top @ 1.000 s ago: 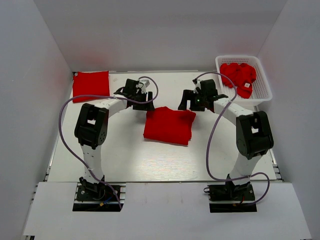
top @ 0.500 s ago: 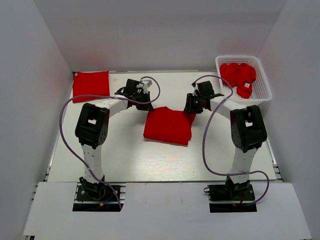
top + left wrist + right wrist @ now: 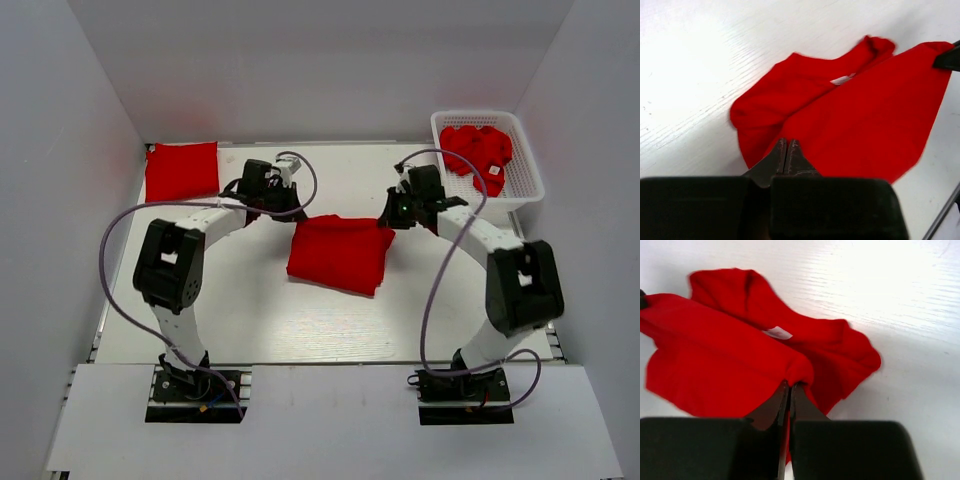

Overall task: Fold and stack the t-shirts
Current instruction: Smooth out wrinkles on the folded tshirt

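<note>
A red t-shirt (image 3: 338, 253) lies partly folded in the middle of the table. My left gripper (image 3: 293, 211) is shut on its far left corner, and my right gripper (image 3: 388, 222) is shut on its far right corner. In the left wrist view the closed jaws (image 3: 787, 145) pinch the cloth's edge, and the t-shirt (image 3: 875, 110) stretches away with its white tag (image 3: 841, 79) showing. In the right wrist view the fabric (image 3: 725, 360) bunches at the closed tips (image 3: 790, 387). A folded t-shirt (image 3: 182, 170) lies at the back left.
A white mesh basket (image 3: 525, 160) at the back right holds several crumpled red t-shirts (image 3: 478, 150). Grey walls stand around the table on the left, back and right. Purple cables loop from both arms.
Both grippers were open over the shirt's far corners and have closed on them. The right arm swung outward to the right, and the far edge now looks pulled up.
</note>
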Controlling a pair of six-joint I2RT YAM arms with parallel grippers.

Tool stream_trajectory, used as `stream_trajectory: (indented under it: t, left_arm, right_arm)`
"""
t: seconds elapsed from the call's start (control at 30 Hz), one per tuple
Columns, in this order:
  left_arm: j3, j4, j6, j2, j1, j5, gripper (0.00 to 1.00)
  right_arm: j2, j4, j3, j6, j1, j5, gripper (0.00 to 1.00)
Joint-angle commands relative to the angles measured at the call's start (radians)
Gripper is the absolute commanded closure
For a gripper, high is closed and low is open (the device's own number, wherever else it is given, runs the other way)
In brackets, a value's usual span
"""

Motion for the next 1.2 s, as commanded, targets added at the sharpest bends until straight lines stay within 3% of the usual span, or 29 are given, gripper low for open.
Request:
stream_trajectory:
  t: [0.0,0.27,0.6,0.67,0.77,0.97,1.17]
  left_arm:
    - [-0.038,0.079,0.020,-0.161,-0.011,0.042,1.00]
    - [-0.080,0.147,0.030,-0.243,-0.011,0.070,1.00]
    - [0.118,0.198,0.040,0.013,-0.011,0.117,1.00]
    - [0.127,0.284,0.029,0.064,-0.011,0.145,1.00]
    - [0.150,0.372,0.000,0.125,-0.011,0.160,1.00]
    - [0.287,0.352,-0.010,0.307,-0.011,0.160,1.00]
    - [0.333,0.480,-0.010,0.371,-0.011,0.180,1.00]
  right_arm:
    - [-0.123,0.037,-0.050,0.019,-0.003,0.001,1.00]
    - [-0.292,0.062,-0.179,0.048,-0.006,0.045,1.00]
    - [-0.228,0.062,-0.179,0.080,-0.036,0.133,1.00]
    - [-0.217,0.068,-0.185,0.085,-0.050,0.139,1.00]
    - [-0.185,0.112,-0.200,0.077,-0.067,0.139,1.00]
    - [-0.050,0.189,-0.165,0.080,-0.098,0.101,1.00]
    - [0.019,0.269,-0.162,0.115,-0.127,0.122,1.00]
